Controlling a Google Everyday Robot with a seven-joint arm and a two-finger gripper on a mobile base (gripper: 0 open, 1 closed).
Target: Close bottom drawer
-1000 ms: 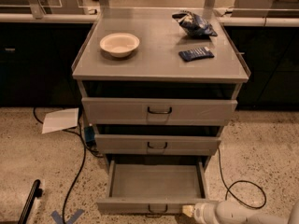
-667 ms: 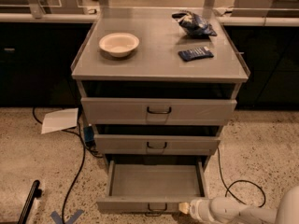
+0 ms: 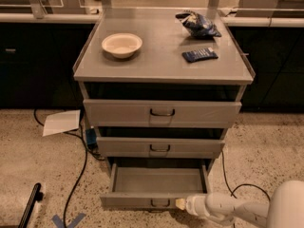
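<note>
Grey metal drawer cabinet [image 3: 161, 61] stands on a speckled floor, in front of dark counters.

Bottom drawer [image 3: 128, 202] – lowest of three, narrowest front – is pulled well out. Its plain grey tray is exposed from above and holds nothing visible. A small dark wire handle [image 3: 160, 203] sits at the middle of its front panel.

Gripper [image 3: 181, 204] is low at the lower right of the view, at the end of a white arm [image 3: 228, 209] that enters from the right edge. Its pale tip lies against or just at the drawer's front panel, right of the handle; contact cannot be confirmed. Whether the gripper is open or closed cannot be told, and nothing is seen held in it.

Middle drawer [image 3: 190, 147] and top drawer [image 3: 199, 113] sit above, each front set further back than the bottom one's.

On the cabinet top: a white bowl [image 3: 121, 44] at left, a crumpled chip bag [image 3: 198, 24] at the right rear, and a small blue packet [image 3: 200, 54] nearer the front – all apart from one another.

On the floor at left: a sheet of white paper [image 3: 61, 122], a black cable [image 3: 76, 175] and a blue tape cross [image 3: 66, 221].
</note>
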